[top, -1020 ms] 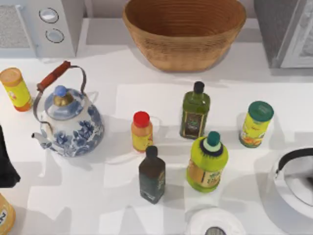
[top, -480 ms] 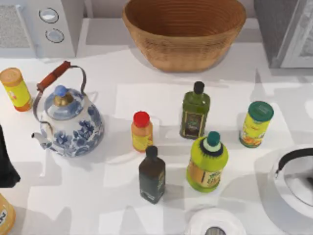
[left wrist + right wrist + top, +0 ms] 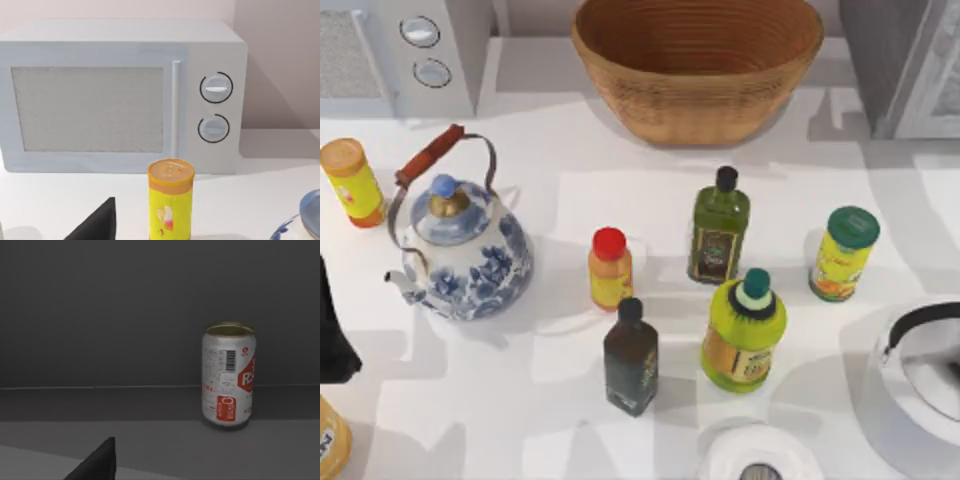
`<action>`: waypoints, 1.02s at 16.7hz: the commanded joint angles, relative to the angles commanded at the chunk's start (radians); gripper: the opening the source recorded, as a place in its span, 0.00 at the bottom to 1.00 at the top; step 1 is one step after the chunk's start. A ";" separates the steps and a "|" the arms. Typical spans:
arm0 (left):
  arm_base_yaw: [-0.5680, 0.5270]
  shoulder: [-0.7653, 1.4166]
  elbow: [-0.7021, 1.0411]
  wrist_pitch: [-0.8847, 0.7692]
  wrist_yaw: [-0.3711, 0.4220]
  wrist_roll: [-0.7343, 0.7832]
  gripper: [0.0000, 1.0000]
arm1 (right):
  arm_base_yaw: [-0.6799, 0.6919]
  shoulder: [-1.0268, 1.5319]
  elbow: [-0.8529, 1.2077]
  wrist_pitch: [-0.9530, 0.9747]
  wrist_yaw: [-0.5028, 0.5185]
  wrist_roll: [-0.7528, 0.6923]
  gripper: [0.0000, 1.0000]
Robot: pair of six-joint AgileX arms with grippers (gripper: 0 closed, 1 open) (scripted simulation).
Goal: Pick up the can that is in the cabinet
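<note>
Can (image 3: 228, 375) stands upright on the dark cabinet floor, near its back wall (silver, red label). Cabinet (image 3: 905, 62) sits at far right of counter (image 3: 570, 190). Right fingers' opening: cannot tell. Left arm (image 3: 335, 335) parked at left edge.

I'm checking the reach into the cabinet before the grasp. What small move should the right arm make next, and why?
Probably ease the right gripper forward and sideways toward the can. The right wrist view looks into the dark grey cabinet, where the can stands upright on the floor near the back wall, off to one side of the view and apart from the dark fingertip at the edge. Nothing is touching it yet.
</note>
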 joint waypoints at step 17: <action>0.000 0.000 0.000 0.000 0.000 0.000 1.00 | -0.061 0.264 0.069 0.177 -0.024 -0.026 1.00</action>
